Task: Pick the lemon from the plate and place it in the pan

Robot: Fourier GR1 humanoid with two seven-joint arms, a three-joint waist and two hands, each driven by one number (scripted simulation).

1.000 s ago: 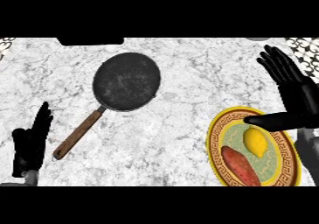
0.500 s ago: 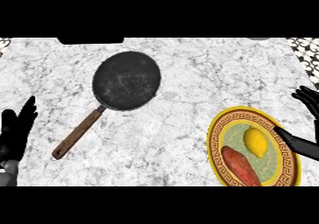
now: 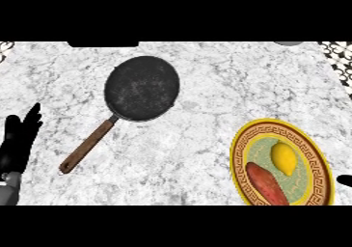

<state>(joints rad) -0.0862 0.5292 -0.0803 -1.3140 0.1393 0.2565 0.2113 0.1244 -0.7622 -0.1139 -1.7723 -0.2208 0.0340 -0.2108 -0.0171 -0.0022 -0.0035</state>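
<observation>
Lemon lies lengthwise along the plate, tip down-view

Lemon lies on the plate; pan sits well apart, left hand open

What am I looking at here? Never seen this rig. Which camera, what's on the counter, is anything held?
One view, from the robot's head, looking steeply down at a marble counter. The black shape at the left edge is the left hand, open, fingers up, resting. Only a dark tip of the right hand shows at the right edge, too little to read. On the counter: a black pan with a brown handle, nothing in it, and a yellow-rimmed plate holding the lemon and a reddish sweet potato. Nothing is held.
</observation>
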